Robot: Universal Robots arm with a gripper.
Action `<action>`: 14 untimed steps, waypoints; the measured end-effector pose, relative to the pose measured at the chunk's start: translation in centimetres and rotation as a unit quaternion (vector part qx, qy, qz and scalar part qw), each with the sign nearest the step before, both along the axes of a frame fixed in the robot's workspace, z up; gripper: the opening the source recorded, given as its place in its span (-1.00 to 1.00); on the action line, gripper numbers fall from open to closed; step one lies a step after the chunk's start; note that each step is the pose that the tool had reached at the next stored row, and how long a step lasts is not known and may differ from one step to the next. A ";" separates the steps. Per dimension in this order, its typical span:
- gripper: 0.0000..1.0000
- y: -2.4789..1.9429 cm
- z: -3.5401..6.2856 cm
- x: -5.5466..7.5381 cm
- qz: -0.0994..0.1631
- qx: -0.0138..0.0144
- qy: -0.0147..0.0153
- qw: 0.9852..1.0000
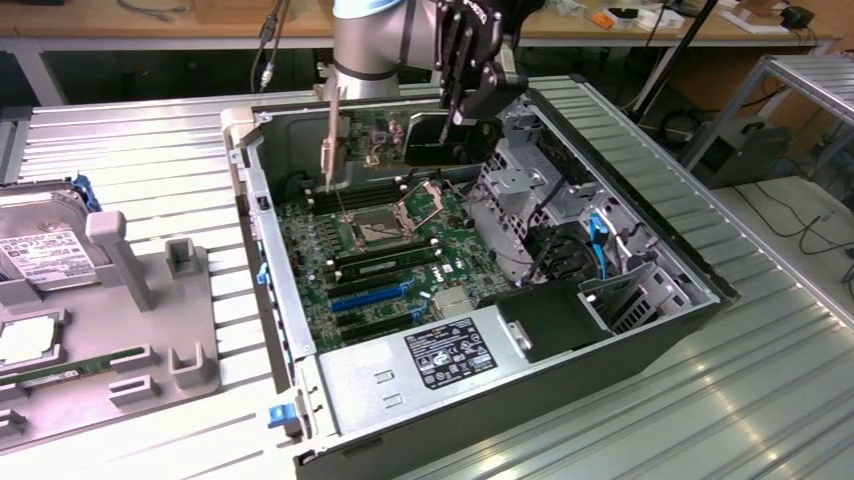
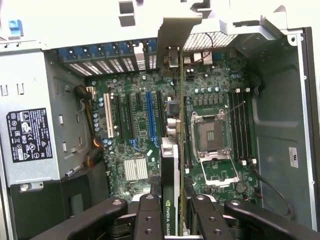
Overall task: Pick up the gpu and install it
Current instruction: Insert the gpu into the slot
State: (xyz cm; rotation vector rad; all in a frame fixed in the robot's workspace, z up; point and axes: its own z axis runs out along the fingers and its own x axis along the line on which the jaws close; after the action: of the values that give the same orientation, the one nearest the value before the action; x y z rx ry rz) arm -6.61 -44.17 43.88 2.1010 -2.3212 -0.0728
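Tool (image 2: 174,202) clenched on gpu (image 2: 169,155), pads pinching its two flat faces at the end away from bracket (image 2: 172,35). Held gpu hangs edge-down above motherboard (image 2: 135,125) inside open computer case (image 1: 534,400), not yet seated. Judged light and stiff but fragile: hold by flat faces, keep off bottom contact edge, no twisting. Case sits on ribbed metal counter (image 1: 747,360).

bright overhead light, mild glare, soft shadows
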 end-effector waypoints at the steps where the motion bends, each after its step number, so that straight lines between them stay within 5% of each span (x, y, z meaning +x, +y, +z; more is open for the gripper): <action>1: -0.46 0.00 0.00 0.0 0.008 0.000 0.000 1.000; 14: -0.46 0.00 0.00 0.0 0.071 0.000 0.000 0.997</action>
State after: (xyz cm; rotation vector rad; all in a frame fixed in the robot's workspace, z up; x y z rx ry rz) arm -6.61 -44.17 43.89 2.2577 -2.1643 -0.0715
